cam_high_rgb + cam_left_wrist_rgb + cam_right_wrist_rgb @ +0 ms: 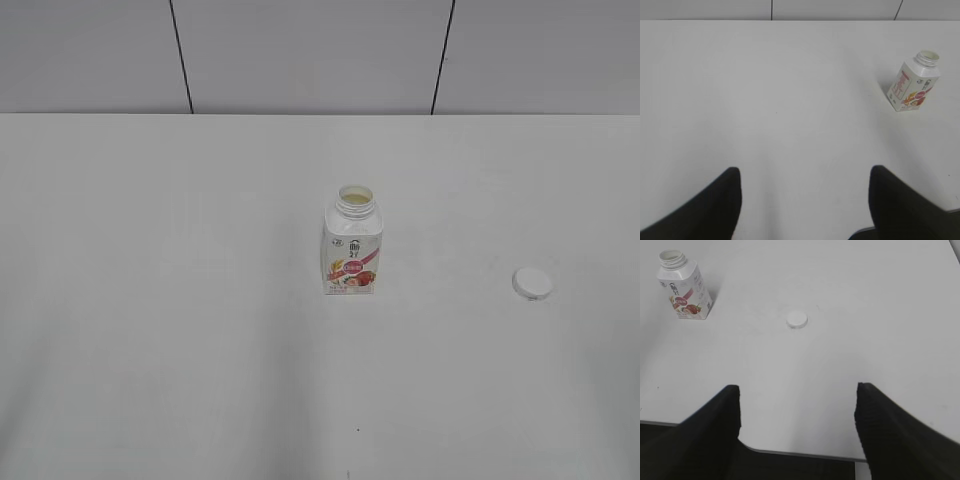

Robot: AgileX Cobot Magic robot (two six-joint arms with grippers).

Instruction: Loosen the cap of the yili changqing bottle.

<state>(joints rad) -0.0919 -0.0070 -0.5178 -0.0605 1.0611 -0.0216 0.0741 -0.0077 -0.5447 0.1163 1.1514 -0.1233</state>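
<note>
The yili changqing bottle stands upright in the middle of the white table, its neck open with no cap on it. It also shows in the left wrist view and in the right wrist view. The white cap lies flat on the table to the bottle's right, apart from it, and shows in the right wrist view. My left gripper is open and empty, well back from the bottle. My right gripper is open and empty over the table's near edge. Neither gripper shows in the exterior view.
The white table runs back to a grey panelled wall. The table's front edge lies just under my right gripper.
</note>
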